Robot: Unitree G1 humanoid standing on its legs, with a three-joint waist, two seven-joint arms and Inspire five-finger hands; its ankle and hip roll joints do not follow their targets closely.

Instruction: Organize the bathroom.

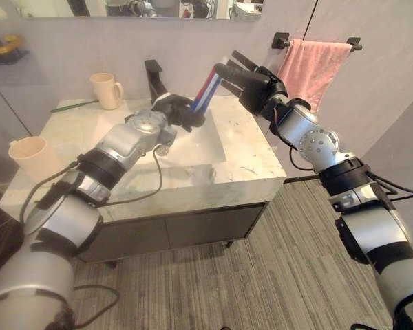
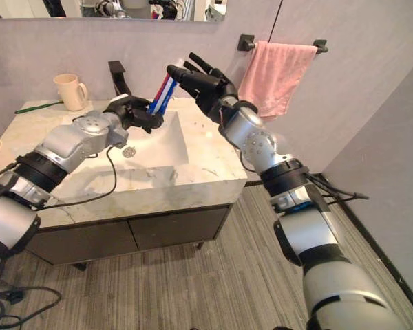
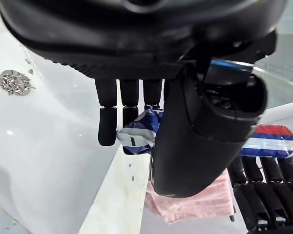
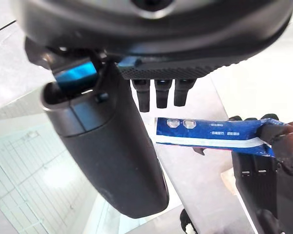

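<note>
The left hand [image 1: 175, 110] is holding the toothpaste tube [image 1: 207, 90] by its bottom end, up over the sink [image 1: 193, 148]. The right hand [image 1: 251, 79] is reaching its open fingers to the tube's top. It should close gently before the left hand is letting go.

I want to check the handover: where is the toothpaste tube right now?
The toothpaste tube is above the sink, its lower end gripped by the left hand and its top at the open right hand.
</note>
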